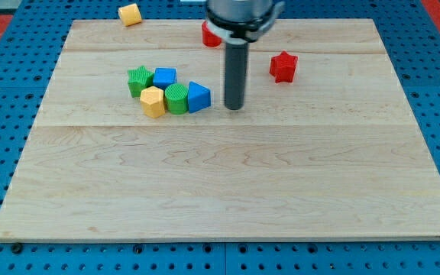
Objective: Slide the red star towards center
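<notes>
The red star point(283, 66) lies on the wooden board point(228, 183) at the view's upper right of centre. My tip point(234, 106) rests on the board to the lower left of the star, well apart from it, and just right of a blue block point(198, 97). The rod rises straight up from the tip to the arm at the view's top.
A cluster sits left of the tip: green star point(139, 79), blue block point(164, 77), yellow hexagon point(153, 101), green round block point(177, 98). A red block point(209, 35) is partly hidden behind the arm. A yellow block point(130, 14) lies at the top edge.
</notes>
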Controlling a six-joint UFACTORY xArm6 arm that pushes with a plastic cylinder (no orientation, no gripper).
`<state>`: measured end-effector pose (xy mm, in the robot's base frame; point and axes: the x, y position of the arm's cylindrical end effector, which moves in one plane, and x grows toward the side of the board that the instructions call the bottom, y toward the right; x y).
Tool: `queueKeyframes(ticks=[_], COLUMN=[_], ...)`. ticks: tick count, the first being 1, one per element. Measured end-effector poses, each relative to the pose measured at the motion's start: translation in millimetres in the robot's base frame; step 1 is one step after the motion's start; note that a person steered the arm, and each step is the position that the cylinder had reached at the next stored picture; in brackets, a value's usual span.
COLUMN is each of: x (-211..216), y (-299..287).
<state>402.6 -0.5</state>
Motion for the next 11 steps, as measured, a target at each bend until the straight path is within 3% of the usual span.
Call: queueKeyframes(ticks=[1,2,5,7,8,9,10,11], x=[0.0,6.5,-70.6,-115.9,-57.6,-106.9,-109.3,-58.0], y=[-53.8,-43.0,316.3,142.3,114.0,148.8,89.9,55.6])
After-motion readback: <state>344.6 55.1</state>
